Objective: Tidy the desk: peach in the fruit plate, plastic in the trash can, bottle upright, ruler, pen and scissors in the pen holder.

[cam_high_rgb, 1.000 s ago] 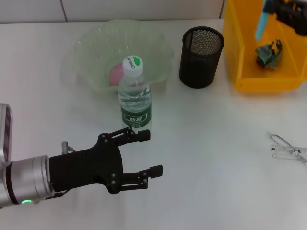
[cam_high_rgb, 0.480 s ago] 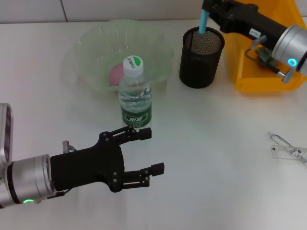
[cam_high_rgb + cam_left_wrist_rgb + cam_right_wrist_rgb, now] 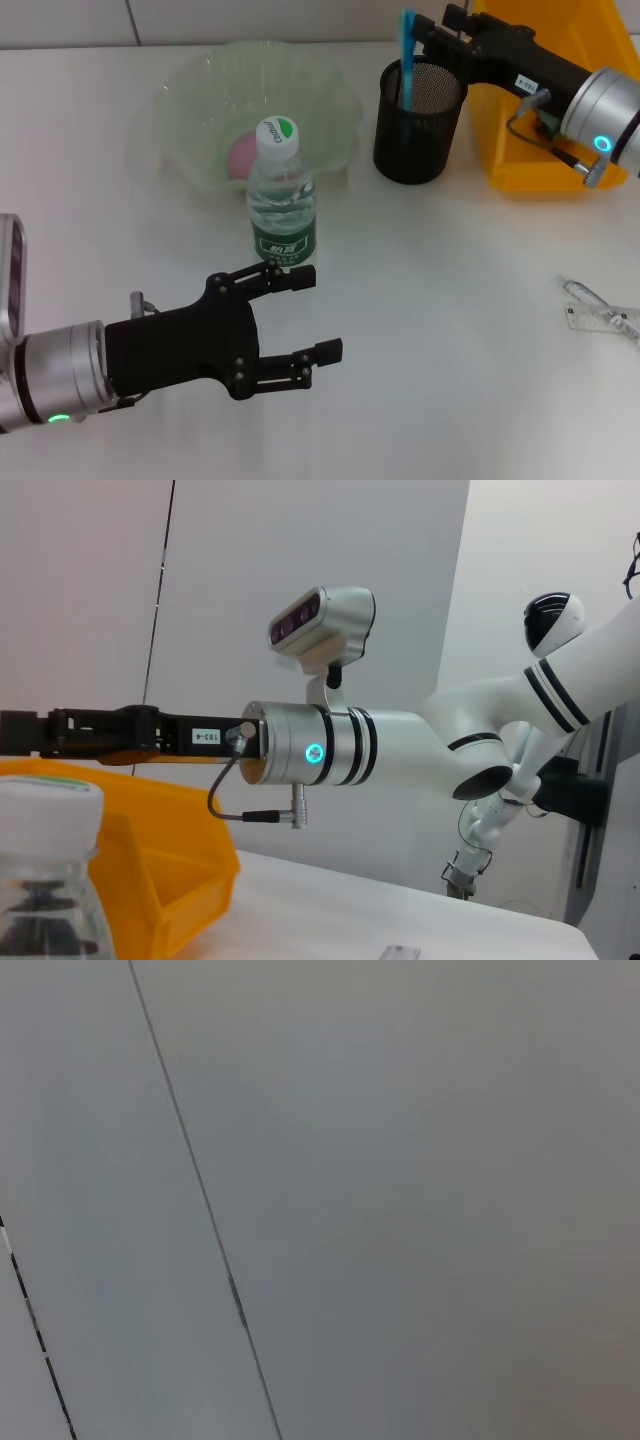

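The white desk (image 3: 450, 330) carried a yellow trash can (image 3: 560, 150) at the back right and a pale green fruit plate (image 3: 190, 110) with the peach (image 3: 240, 155) inside. The left gripper (image 3: 315, 315) hovered low at the front, jaws spread wide, empty, just before the upright bottle (image 3: 283, 195). The right gripper (image 3: 440, 40) reached over the black pen holder (image 3: 418, 125); whether its fingers gripped the blue pen (image 3: 408, 55) standing in it, I could not tell. The ruler (image 3: 605, 315) lay at the right edge.

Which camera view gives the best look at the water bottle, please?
The head view: the water bottle stands upright, fully visible, before the open left end effector. The left wrist view shows only its cap and shoulder; the right wrist view shows none.
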{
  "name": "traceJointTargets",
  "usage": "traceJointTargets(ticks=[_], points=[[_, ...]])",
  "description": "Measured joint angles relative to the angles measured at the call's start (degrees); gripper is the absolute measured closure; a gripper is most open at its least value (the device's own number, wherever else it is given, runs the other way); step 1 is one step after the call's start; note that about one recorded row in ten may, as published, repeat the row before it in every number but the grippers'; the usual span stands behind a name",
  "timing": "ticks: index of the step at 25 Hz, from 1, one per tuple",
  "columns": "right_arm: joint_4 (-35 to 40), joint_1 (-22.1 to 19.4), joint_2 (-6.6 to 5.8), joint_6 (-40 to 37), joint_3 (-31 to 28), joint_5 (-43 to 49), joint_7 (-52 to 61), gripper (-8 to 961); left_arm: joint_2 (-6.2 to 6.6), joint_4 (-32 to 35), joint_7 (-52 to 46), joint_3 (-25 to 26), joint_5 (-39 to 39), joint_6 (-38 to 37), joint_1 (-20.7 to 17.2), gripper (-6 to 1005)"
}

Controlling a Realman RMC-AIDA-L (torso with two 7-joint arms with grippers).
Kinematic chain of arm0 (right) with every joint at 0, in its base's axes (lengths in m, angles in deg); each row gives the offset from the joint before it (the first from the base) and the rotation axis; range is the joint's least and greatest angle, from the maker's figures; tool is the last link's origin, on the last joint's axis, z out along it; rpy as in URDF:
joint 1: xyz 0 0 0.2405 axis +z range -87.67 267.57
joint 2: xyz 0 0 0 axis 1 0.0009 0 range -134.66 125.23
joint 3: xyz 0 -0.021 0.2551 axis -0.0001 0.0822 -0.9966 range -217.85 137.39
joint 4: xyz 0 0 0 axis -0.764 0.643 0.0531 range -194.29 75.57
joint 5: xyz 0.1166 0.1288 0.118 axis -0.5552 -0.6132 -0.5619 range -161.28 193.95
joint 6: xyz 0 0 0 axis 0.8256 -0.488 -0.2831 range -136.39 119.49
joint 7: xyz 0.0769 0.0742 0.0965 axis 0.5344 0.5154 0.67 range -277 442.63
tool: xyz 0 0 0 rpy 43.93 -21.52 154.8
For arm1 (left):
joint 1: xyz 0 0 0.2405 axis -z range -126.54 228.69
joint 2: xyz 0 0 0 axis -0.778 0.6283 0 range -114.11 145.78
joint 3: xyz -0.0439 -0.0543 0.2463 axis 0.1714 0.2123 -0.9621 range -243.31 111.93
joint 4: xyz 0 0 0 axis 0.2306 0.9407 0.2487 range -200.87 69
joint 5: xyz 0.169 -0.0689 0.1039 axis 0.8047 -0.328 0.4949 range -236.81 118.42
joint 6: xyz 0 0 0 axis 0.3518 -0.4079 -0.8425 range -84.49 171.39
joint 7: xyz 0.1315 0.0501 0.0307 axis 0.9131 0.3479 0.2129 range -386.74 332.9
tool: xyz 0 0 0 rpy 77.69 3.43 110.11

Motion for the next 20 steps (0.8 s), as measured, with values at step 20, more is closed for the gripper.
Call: traceJointTargets(ticks=[20], points=[[67.21,-9.30,-0.44,-51.33,11.01,54.29,38.99,329,-0.28,0.03,-0.03,0.09,0.00,-1.19,-0.20,172]])
